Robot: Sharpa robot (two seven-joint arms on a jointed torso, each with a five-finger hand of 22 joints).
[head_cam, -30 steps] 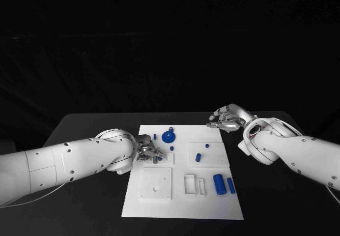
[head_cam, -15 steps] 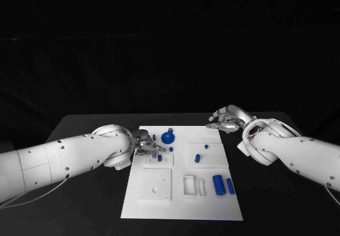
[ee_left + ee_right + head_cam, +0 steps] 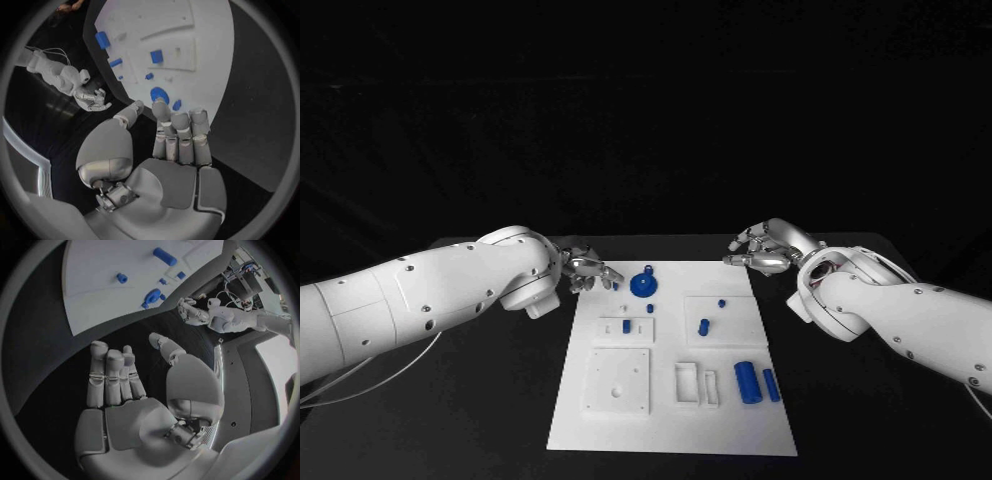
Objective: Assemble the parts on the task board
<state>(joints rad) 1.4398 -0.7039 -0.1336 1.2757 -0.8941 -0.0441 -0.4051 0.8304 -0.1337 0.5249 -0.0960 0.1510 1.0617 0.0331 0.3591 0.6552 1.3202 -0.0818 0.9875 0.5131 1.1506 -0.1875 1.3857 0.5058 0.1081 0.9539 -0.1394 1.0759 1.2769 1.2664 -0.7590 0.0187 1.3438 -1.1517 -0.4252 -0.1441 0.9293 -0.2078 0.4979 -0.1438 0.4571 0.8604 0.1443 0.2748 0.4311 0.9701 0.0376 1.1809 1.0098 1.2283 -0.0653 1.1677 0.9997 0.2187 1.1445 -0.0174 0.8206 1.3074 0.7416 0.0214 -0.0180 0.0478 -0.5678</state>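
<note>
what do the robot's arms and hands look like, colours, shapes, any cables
Both arms are smooth, rounded white shells dotted with small dark screw holes. The left arm has a thin pale cable hanging under it; the right arm shows a dark seam near the wrist. The left hand and right hand are silver metal with segmented fingers and pale grey palm plates.

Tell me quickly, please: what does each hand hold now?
Left hand: open, fingers apart, holding nothing.
Right hand: open, fingers apart, holding nothing.

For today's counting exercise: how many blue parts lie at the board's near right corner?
2: a thick cylinder and a thin rod just right of it, lying side by side. Nothing there looks hidden.
</note>
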